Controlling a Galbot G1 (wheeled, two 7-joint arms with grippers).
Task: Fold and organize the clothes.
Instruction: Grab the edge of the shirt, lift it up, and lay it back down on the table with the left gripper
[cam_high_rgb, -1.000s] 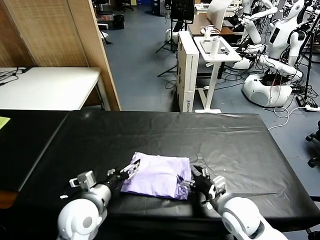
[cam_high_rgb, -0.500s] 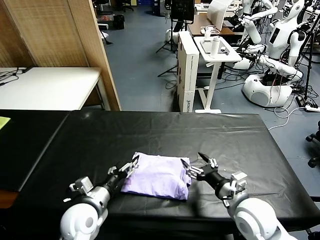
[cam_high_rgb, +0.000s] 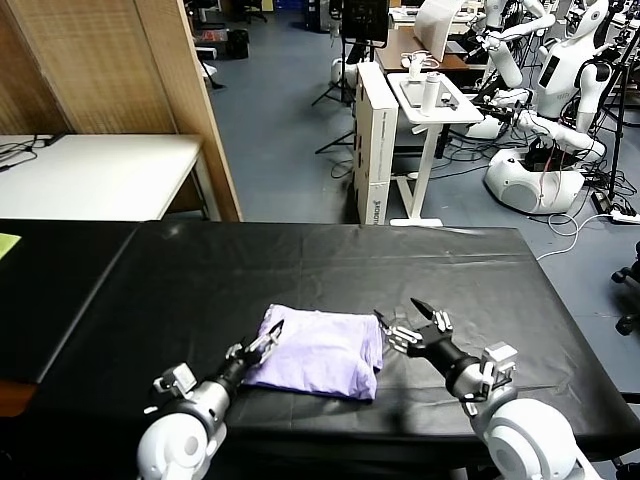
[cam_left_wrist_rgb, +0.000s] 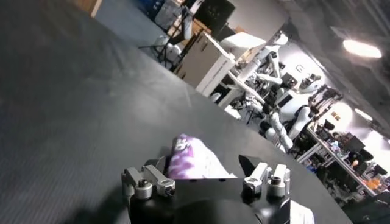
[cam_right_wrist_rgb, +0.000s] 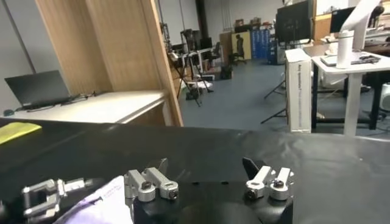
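Your T-shirt (cam_high_rgb: 318, 351) lies folded into a compact, roughly rectangular lavender bundle on the black-covered table (cam_high_rgb: 480, 270), toward the table's near edge and about midway along it. You can see its top face is mostly smooth with a few soft creases, its far edge is fairly straight, and its near right corner looks thicker, where layers bunch and cast a darker fold. In the left wrist view the T-shirt (cam_left_wrist_rgb: 194, 163) shows a darker purple-and-white printed patch on the end facing that camera. Your left gripper (cam_high_rgb: 267, 339) sits at the T-shirt's left edge, low over the table, its jaws spread apart with the T-shirt's edge between them, not yet gripped; whether a fingertip touches the cloth you cannot tell from the head view. Your right gripper (cam_high_rgb: 410, 318) hovers just beside the T-shirt's right edge, raised a little above the table, and its jaws stand wide apart and empty. In the right wrist view you see that gripper (cam_right_wrist_rgb: 206, 165) opened over bare black table cover, with a corner of the T-shirt (cam_right_wrist_rgb: 105, 201) and the left gripper (cam_right_wrist_rgb: 52, 193) beyond it. Both arms reach in from the table's near edge.
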